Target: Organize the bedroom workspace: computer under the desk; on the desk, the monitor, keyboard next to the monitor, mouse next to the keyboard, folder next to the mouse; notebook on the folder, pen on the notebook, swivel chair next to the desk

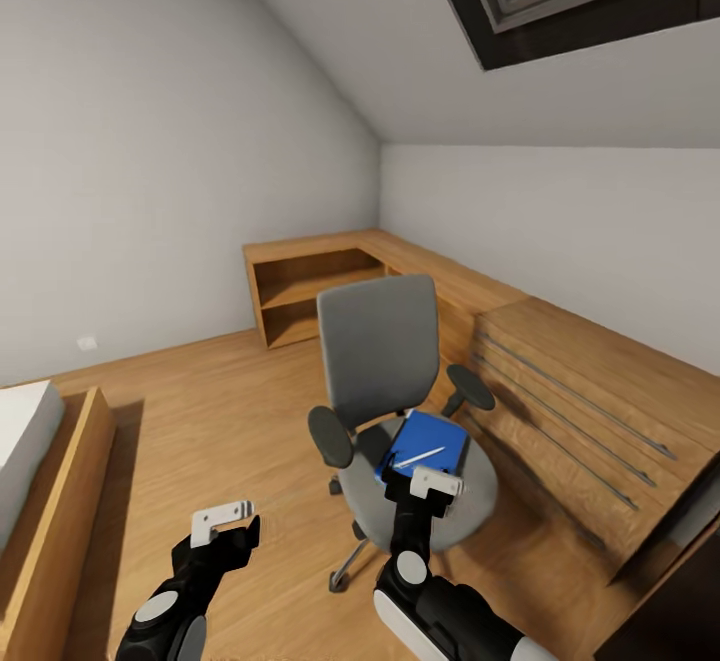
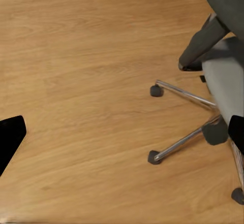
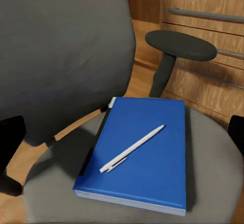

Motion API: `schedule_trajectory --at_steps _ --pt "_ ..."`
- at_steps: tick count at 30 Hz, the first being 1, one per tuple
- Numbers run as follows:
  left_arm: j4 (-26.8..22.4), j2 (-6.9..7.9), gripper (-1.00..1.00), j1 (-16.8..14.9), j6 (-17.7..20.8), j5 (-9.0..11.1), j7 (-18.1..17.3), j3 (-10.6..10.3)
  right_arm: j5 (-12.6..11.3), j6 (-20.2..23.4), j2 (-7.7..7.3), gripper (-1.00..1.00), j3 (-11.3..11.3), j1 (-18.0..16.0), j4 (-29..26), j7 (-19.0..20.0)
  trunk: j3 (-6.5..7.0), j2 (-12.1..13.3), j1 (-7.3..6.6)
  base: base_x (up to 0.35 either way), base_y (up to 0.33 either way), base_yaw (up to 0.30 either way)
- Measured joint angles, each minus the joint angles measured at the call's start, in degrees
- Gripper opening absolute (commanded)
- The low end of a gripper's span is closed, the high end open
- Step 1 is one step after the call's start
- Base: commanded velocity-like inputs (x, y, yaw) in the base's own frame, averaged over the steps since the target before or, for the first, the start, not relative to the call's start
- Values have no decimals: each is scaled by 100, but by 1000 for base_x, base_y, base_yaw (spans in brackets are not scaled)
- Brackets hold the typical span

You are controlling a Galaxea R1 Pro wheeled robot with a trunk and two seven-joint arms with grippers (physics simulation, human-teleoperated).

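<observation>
The grey swivel chair stands on the wooden floor, facing me. On its seat lies the blue folder, and the white pen rests slantwise on the folder's cover. In the right wrist view the folder and pen lie straight ahead between the spread fingers. My right gripper hovers open over the seat's front edge, just short of the folder. My left gripper hangs open above bare floor, left of the chair's metal base.
A light wooden counter with drawers and open shelves runs along the right and far walls, close behind the chair. A bed in a wooden frame stands at the left. Open floor lies between them.
</observation>
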Motion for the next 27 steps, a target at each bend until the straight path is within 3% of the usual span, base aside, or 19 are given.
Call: schedule_trajectory --at_steps 12,27 --pt "0 1 100 2 12 0 0 24 -2 0 -3 100 0 0 -6 4 -54 0 0 0 0 221" --pt "0 2 100 1 9 0 0 40 -1 0 -12 100 100 8 -96 26 -70 0 0 6 1 25"
